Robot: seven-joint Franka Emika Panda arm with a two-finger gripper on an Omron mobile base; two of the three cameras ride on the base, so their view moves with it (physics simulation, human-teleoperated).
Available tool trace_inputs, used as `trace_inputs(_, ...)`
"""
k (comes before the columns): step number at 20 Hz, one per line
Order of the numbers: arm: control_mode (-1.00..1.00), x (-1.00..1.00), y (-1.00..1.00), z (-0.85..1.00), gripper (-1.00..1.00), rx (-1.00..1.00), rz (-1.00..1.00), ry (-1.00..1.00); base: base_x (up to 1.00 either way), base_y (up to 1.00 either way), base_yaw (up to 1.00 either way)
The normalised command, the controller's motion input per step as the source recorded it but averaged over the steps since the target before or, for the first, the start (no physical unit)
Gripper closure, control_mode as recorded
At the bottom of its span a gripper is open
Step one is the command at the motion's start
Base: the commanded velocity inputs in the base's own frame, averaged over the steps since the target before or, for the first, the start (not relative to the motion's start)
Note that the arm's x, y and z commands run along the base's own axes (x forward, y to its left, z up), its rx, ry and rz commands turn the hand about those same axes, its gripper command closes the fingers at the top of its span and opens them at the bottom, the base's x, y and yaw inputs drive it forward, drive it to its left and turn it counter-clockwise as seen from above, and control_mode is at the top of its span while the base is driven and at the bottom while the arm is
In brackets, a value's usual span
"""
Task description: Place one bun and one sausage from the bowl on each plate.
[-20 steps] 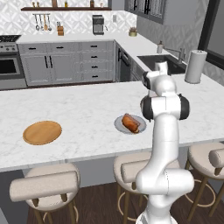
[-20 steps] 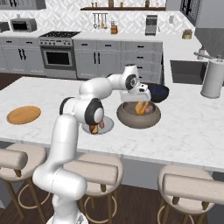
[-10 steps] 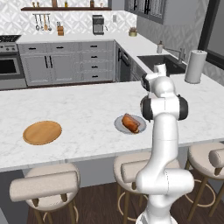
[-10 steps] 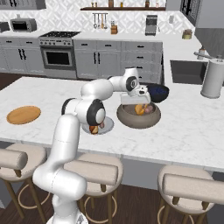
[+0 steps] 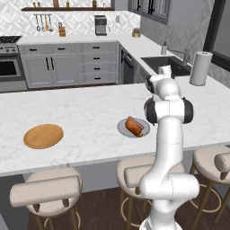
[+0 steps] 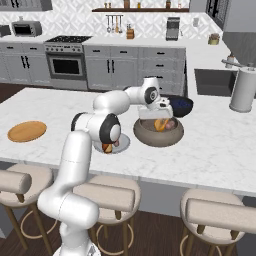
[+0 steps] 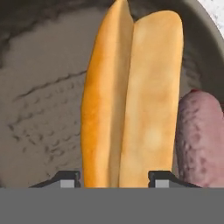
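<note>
Wood plate [image 5: 43,136] sits bare toward the counter's left end; grey plate [image 5: 134,128] mid-counter already carries a bun and sausage. Gripper [image 7: 115,177] is down in the bowl [image 6: 159,132], fingers straddling a bun [image 7: 131,100], partly closed. Risk: neighbouring sausage [image 7: 201,135] gets nudged, or bun slips.

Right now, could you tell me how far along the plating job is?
The grey plate already holds a bun and a sausage. The fingers straddle a second bun in the bowl, with a sausage beside it. The wooden plate awaits both.
</note>
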Motion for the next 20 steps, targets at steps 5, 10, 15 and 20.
trace_inputs(5,-1.00,0.00,0.00,0.00,1.00,-0.01,-0.01,-0.05,0.00,0.00,0.00)
trace_inputs(10,-1.00,0.00,0.03,0.08,1.00,-0.02,-0.01,-0.07,0.00,0.00,0.00)
trace_inputs(15,-1.00,-0.14,0.72,0.64,1.00,-0.01,0.06,-0.15,0.00,0.00,0.00)
trace_inputs(20,-1.00,-0.62,0.98,0.70,1.00,0.07,0.06,-0.08,0.00,0.00,0.00)
